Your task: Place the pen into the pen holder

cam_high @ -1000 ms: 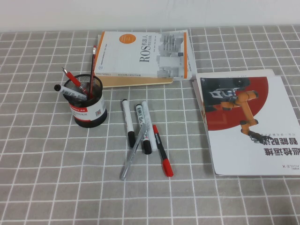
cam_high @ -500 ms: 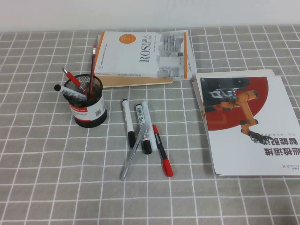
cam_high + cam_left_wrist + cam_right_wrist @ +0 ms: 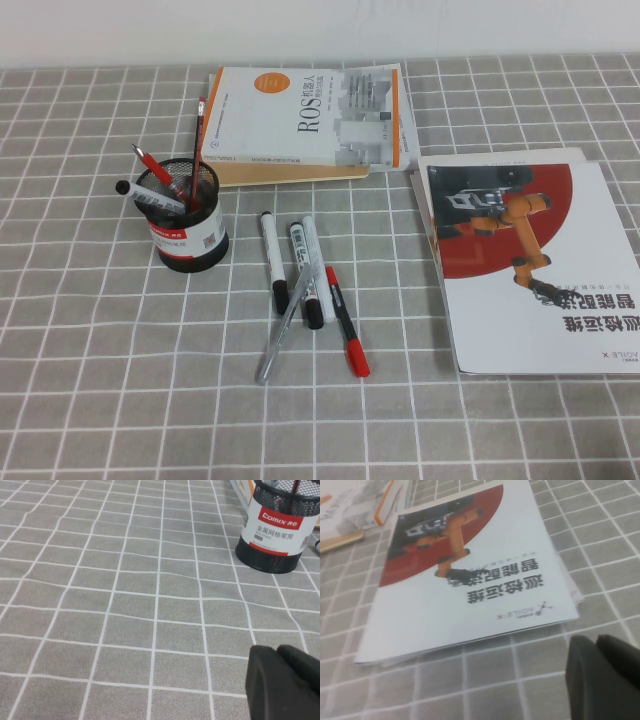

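The pen (image 3: pixel 346 320), black barrel with a red cap and red tail, lies flat on the grey checked cloth at the right edge of a loose cluster of markers near the table's middle. The pen holder (image 3: pixel 190 225), a black mesh cup with a white and red label, stands upright to the cluster's left and holds several pens. It also shows in the left wrist view (image 3: pixel 277 530). My left gripper (image 3: pixel 279 651) is shut and empty above bare cloth, apart from the holder. My right gripper (image 3: pixel 597 640) is shut and empty near the booklet's front corner. Neither arm shows in the high view.
Two white markers with black caps (image 3: pixel 273 260) and a thin silver-grey pen (image 3: pixel 283 328) lie beside the pen. A thick book (image 3: pixel 300 125) lies at the back. A red and white booklet (image 3: pixel 530 265) lies at the right, also in the right wrist view (image 3: pixel 470 575).
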Tool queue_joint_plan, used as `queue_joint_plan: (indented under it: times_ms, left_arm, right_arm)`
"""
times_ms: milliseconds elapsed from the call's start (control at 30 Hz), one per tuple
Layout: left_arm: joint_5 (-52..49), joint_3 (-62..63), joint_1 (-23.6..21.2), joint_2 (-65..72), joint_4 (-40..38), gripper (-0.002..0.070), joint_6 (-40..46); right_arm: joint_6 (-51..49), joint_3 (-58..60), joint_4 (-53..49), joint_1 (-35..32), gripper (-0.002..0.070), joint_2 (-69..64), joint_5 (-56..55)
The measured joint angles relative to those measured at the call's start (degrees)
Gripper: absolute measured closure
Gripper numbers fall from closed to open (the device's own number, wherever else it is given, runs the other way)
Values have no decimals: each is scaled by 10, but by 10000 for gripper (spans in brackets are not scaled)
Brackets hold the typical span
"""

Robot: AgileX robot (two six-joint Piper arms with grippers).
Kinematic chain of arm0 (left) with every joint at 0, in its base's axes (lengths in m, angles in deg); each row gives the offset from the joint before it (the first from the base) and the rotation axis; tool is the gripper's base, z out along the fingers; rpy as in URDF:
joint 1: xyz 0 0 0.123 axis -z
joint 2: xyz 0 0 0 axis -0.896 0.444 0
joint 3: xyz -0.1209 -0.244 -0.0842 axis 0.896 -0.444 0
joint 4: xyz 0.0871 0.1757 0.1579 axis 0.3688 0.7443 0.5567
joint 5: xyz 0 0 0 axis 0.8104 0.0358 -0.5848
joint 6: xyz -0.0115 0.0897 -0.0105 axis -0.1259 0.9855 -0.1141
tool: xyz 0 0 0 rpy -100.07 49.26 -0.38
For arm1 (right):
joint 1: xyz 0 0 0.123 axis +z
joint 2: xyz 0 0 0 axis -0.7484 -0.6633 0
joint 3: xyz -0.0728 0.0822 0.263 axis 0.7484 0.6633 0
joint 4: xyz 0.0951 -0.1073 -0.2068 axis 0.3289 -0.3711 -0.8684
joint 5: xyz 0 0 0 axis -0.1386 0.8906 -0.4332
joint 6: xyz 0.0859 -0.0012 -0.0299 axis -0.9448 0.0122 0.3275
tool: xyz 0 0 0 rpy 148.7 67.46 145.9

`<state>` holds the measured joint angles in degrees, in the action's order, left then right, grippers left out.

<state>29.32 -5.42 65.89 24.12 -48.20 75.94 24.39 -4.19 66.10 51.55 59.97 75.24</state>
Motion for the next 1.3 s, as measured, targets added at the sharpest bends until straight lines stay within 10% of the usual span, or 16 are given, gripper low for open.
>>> queue_joint_plan:
  times_ms: [367, 900, 1300]
  left_arm:
    - [0, 0, -8, 0, 0, 680, 0]
    - [0, 0, -12, 0, 0, 680, 0]
    - [0, 0, -12, 0, 0, 680, 0]
  right_arm:
    - [11, 0, 493, 0, 689, 0, -39]
    - [256, -18, 598, 0, 689, 0, -27]
    - [296, -349, 350, 0, 689, -340, 182]
